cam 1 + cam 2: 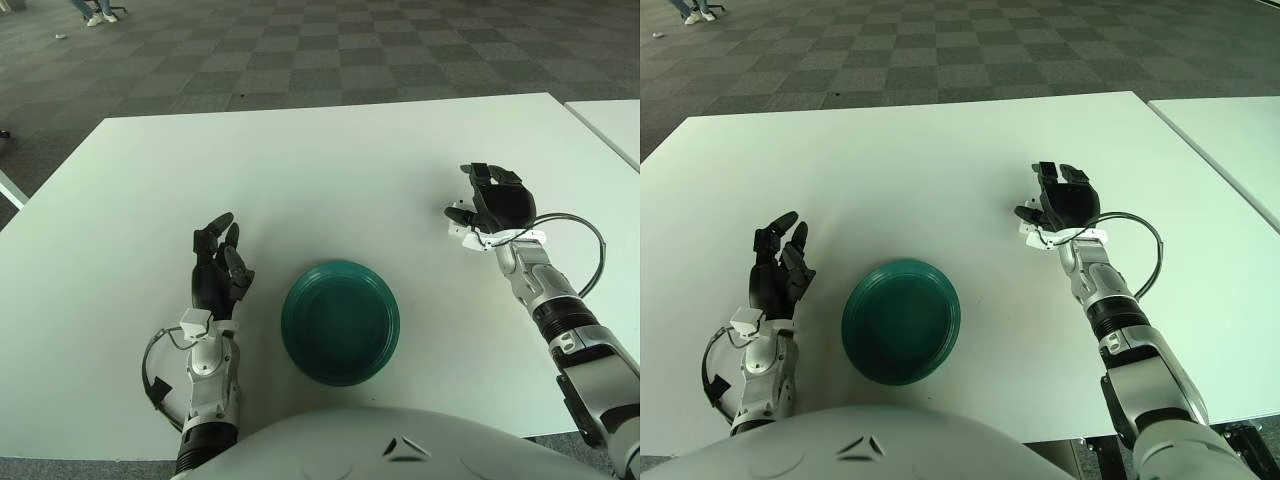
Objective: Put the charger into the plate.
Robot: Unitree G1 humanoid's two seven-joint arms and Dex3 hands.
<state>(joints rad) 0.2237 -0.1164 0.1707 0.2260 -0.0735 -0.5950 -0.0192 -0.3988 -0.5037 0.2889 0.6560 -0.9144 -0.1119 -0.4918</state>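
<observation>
A dark green plate [340,320] sits on the white table [320,160] near its front edge, and nothing lies in it. My right hand [490,205] is to the right of the plate and a little farther back, palm down just above the table. Its fingers are curled around a small white charger [463,236], which peeks out under the thumb and is mostly hidden. My left hand [218,262] shows just left of the plate, fingers spread and holding nothing.
A second white table [612,125] stands at the far right across a narrow gap. Black cables loop at my right wrist [590,250] and left wrist [152,370]. Checkered carpet [300,50] lies beyond the table's far edge.
</observation>
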